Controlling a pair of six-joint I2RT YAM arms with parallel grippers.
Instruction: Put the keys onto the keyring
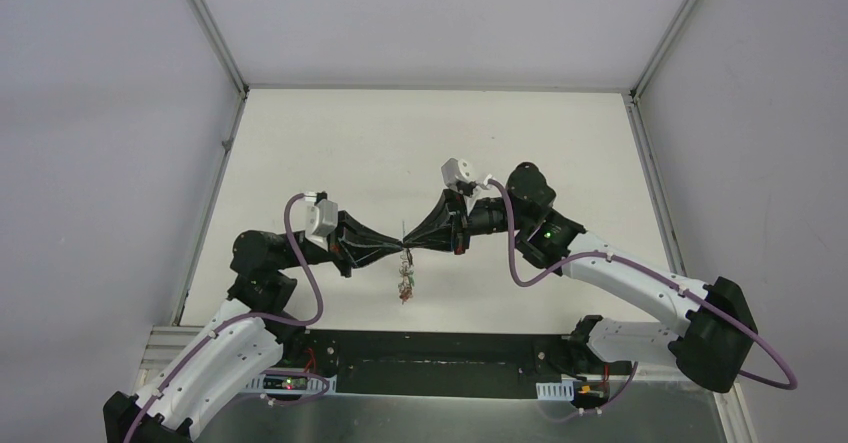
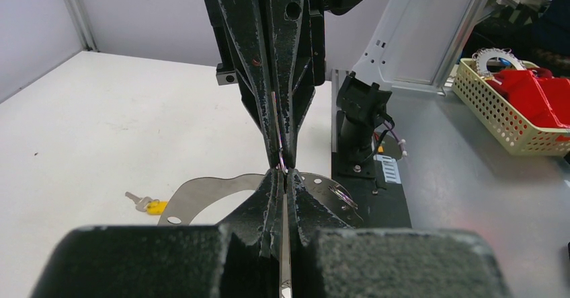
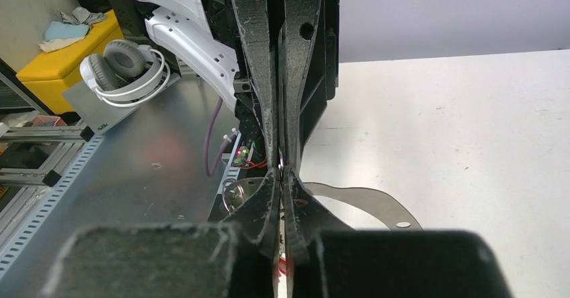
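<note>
from above, the left gripper point(image 1: 397, 248) and the right gripper point(image 1: 414, 240) meet tip to tip over the white desk point(image 1: 330, 143), nearer to its near edge than to its far edge. only this view shows the keys point(image 1: 405, 281): a small tangled bunch hanging just under the meeting point, with red and green bits in it. i cannot count them.

in the left wrist view, going from left to right: one more key, the yellow-tag key point(image 2: 146, 204), lies flat on the desk, apart from the bunch. next, a thin flat grey plate point(image 2: 201, 192) with small holes curves out beside my fingers point(image 2: 265, 204). these are black, rough and grainy, and narrow to a wedge. they are pressed together, with a silvery strip in the slit. the right arm's fingers come down from the top of the picture, also pressed together, with a thin wire in their slit. just to the right of the tips, a thin wire arc of the keyring point(image 2: 344, 198) sticks out. so both grippers are clamped on the keyring. at the far right stands a cream perforated basket point(image 2: 497, 109) with red things inside.

the right wrist view has a yellow box point(image 3: 67, 49) and grey headphones point(image 3: 124, 66) at the left, on dull sheet metal. the keyring appears there as a thin loop left of the tips.
</note>
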